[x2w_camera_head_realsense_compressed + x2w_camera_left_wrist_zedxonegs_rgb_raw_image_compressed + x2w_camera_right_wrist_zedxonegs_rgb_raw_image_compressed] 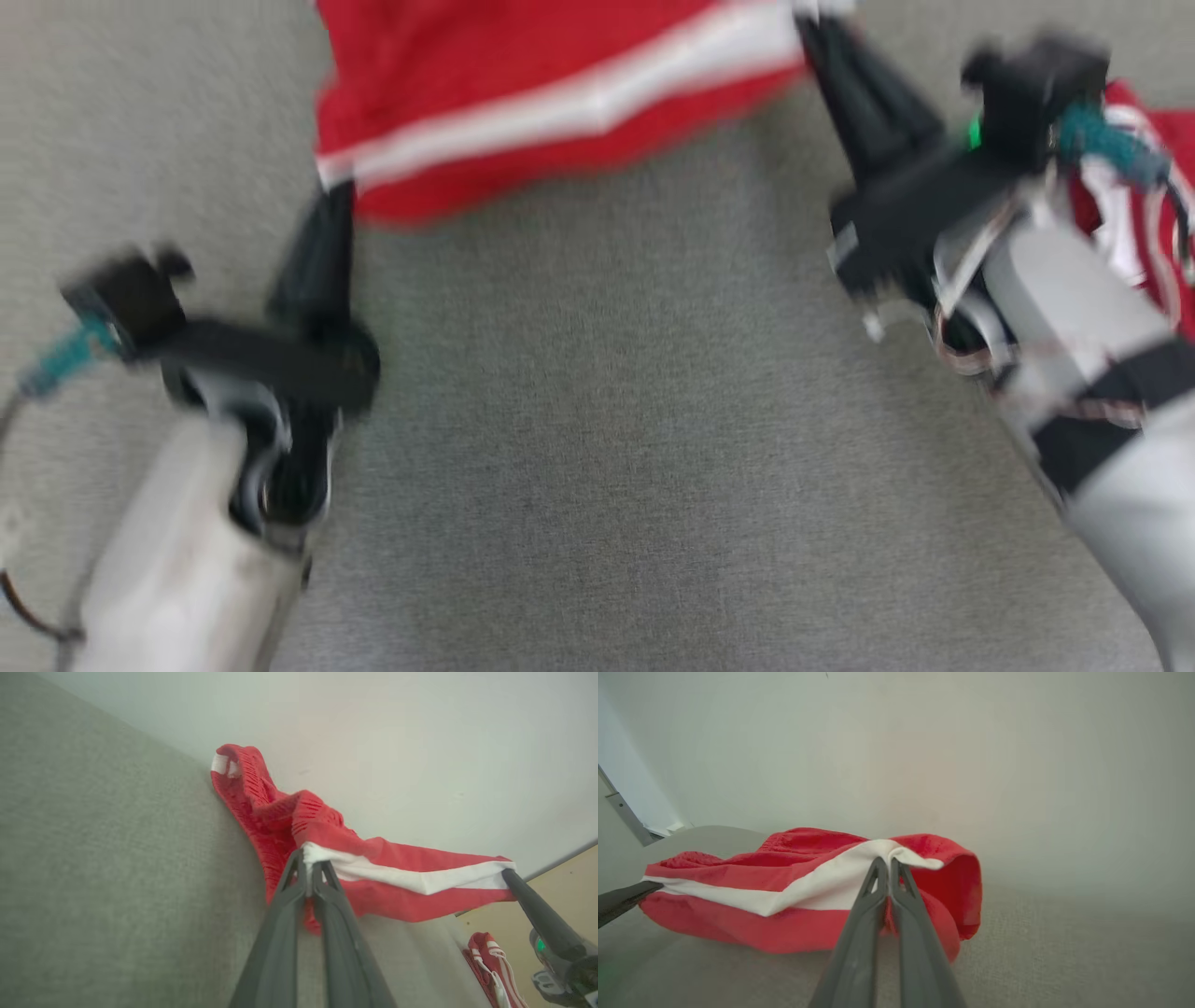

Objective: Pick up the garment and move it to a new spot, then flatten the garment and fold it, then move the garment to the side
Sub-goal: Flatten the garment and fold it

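The left arm comes in from below the garment (560,84) in the head view, pale forearm angled upward, and the left gripper (331,191) points straight up at the garment's near-left corner. Its wrist view shows the left gripper (308,858) pressed together on the end of the white stripe, with cloth pinched between the fingers. The right arm reaches in from the garment's right, its forearm slanting up and leftward. The right gripper (808,23) meets the stripe's other end, and its own wrist view shows the right gripper (888,861) clamped tight on the white band.

The garment (387,891) is strung between the two grips, stripe pulled nearly straight, with its red mesh part trailing toward the far edge of the grey worktop (117,858), where a pale wall (420,742) rises right behind it. On the near side of the garment the worktop (607,420) lies bare between the two arms. To the garment's right, past the right gripper (507,873), a second red-and-white cloth (486,956) lies near the worktop's edge.

The head view is blurred, and the top of the garment is cut off there. The right arm covers part of the second cloth (1153,140). Whether the garment's (784,924) lower fold touches the worktop (1041,952) cannot be told.
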